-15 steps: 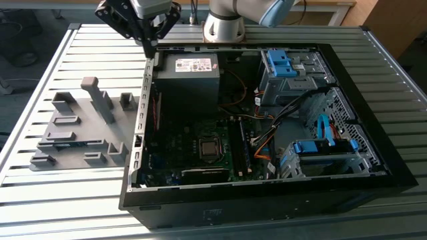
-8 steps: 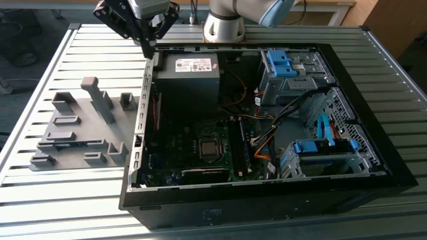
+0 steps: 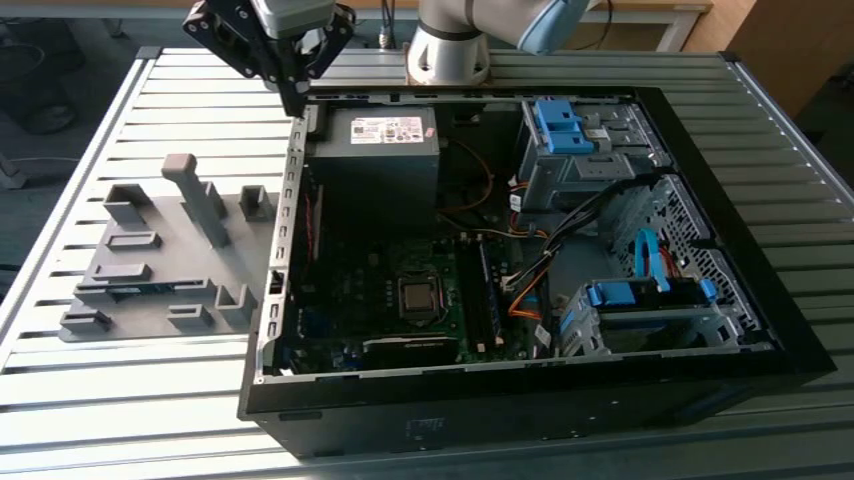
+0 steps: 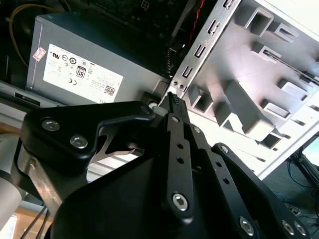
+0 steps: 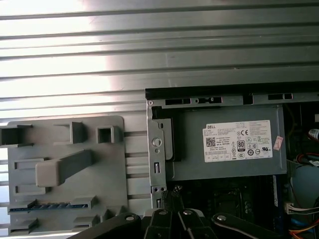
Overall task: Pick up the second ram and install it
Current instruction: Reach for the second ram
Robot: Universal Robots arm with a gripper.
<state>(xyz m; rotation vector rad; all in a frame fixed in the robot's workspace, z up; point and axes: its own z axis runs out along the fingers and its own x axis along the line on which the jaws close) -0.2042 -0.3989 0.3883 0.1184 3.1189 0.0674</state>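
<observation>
The second ram [image 3: 135, 291] is a thin blue-green strip lying in a slot of the grey fixture [image 3: 167, 262], at the exterior view's left, beside the open computer case. In the first wrist view the ram [image 5: 52, 205] sits in the fixture's [image 5: 102, 172] slot. My gripper [image 3: 290, 103] hangs above the case's far corner, by the power supply, well away from the ram. Its black fingers are shut together with nothing between them, as seen in both wrist views [image 4: 173, 98] [image 5: 176, 191].
The open case [image 3: 283, 300] holds a grey power supply [image 3: 380, 150], a motherboard [image 3: 414, 300], blue drive brackets [image 3: 561, 125] and loose cables. Upright grey blocks [image 3: 203, 205] stand on the fixture. The arm's base [image 3: 447, 55] is behind the case on the slatted metal table [image 3: 160, 120].
</observation>
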